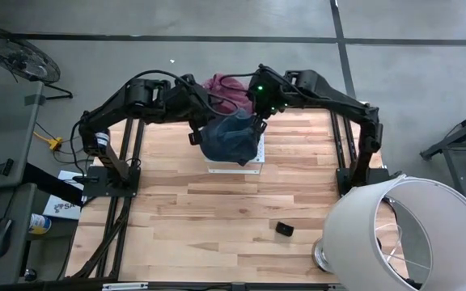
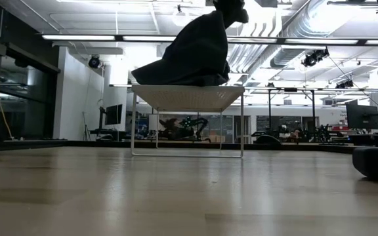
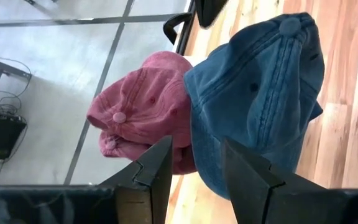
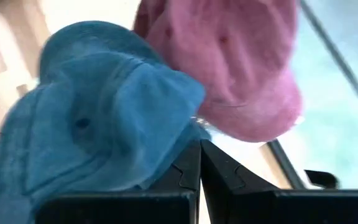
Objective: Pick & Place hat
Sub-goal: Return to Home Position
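Observation:
A blue cap [image 1: 229, 139] hangs over a white wire rack [image 1: 235, 167] at the table's far middle. In the low view its dark shape [image 2: 195, 52] reaches down to the rack's top [image 2: 188, 98]. My right gripper [image 4: 199, 144] is shut on it from the right. A pink cap [image 1: 225, 91] hangs beyond the table's far edge, just behind the blue one. My left gripper [image 3: 197, 146] comes from the left, and the pink cap's lower part [image 3: 180, 155] lies beyond its parted fingers. My left gripper has the pink cap's lower edge [image 3: 178, 149] beyond its two empty fingers, slanting down from the table's left. The cap is clear of the table, its crown button away from me. The blue cap's edge lies beyond the fingers too. My right gripper pinches a fold of the blue cap's cloth [image 4: 182, 146] between its shut fingers, slanting down from the table's right. The cap hangs below the fingers, and its lower end seems to lie on the rack's top.
A large white lampshade [image 1: 415, 234] fills the table's near right corner. A small black object [image 1: 285, 229] lies on the wood in front of the rack. Both arm bases stand at the table's left and right sides.

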Available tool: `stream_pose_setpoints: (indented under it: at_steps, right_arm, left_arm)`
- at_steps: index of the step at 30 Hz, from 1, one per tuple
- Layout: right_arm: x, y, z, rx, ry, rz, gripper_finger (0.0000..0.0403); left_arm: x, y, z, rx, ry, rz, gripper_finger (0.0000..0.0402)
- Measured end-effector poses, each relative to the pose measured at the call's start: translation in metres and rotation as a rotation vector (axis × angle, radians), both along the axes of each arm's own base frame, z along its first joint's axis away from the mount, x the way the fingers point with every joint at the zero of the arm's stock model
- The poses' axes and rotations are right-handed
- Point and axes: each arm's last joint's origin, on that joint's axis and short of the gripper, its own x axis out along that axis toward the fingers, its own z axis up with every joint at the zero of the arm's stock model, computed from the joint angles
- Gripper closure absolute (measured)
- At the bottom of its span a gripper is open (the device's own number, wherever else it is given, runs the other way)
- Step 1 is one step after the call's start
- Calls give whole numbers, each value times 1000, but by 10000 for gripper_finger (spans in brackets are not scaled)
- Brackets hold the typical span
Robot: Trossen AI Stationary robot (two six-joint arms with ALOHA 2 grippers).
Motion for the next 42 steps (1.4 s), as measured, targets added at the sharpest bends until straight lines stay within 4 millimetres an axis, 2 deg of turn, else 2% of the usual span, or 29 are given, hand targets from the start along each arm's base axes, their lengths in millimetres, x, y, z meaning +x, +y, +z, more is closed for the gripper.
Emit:
stream_pose_setpoints:
  at_steps: [4,9,15,22,25,30,33,36,42]
  right_arm:
    - [-7,1,7,-41,-9,-16,403]
    - [-11,8,20,-27,-86,103,403]
    - [0,24,26,-34,-179,261,403]
    - [12,35,37,-88,-313,371,403]
    - [21,38,30,-109,-380,405,403]
    - [32,38,6,-151,-561,429,403]
    - [20,44,5,-206,-669,422,403]
    - [5,53,-4,-227,-704,419,403]
    - [-22,66,-37,-231,-751,367,403]
  left_arm:
    - [-10,-1,4,-15,-14,20,272]
    - [-20,-1,9,-19,-23,30,272]
    - [-29,-2,12,-22,-21,33,272]
    - [-41,-3,17,-26,-50,38,272]
    - [-47,-4,18,-28,-58,42,272]
    - [-53,-4,11,-40,-28,52,272]
    - [-59,-4,6,-50,-14,63,272]
    - [-64,-5,1,-58,-19,74,272]
    - [-69,-5,-11,-60,-72,76,272]
